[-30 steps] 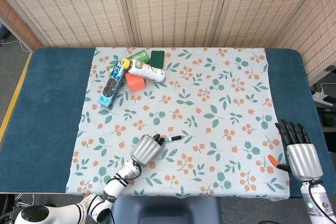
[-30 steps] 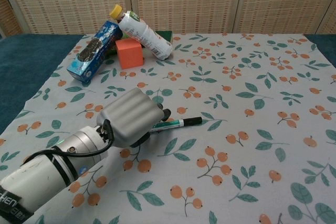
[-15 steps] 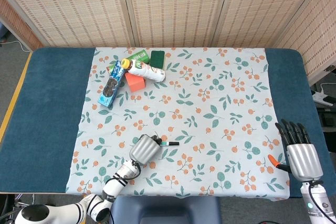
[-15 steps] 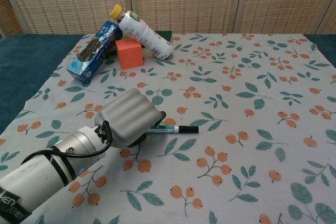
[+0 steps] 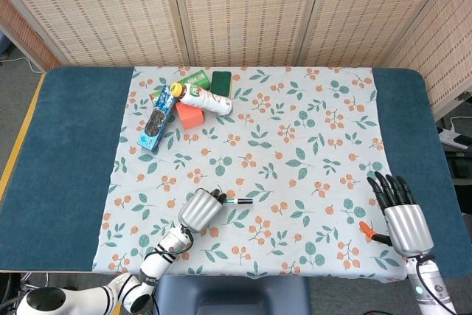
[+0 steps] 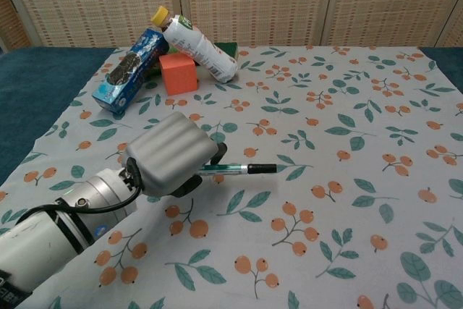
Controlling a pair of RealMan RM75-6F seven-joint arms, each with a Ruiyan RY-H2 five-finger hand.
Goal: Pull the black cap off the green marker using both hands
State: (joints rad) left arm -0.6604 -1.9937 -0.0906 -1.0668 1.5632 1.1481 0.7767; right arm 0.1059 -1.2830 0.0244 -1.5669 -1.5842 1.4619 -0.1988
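The green marker is held in my left hand, level and slightly above the floral cloth, with its shadow below it. Its black cap sticks out to the right, free of the fingers. In the head view the same left hand sits near the front edge of the table, and the marker pokes out to its right. My right hand hovers at the front right corner with fingers spread and nothing in it, far from the cap. It does not show in the chest view.
At the back left a blue cookie pack, a white bottle with a yellow cap, an orange cube and a green packet cluster together. The floral cloth covers the middle of the blue table.
My left hand has raised the marker off the cloth and levelled it. The right hand has shifted left, toward the cloth's front right corner.
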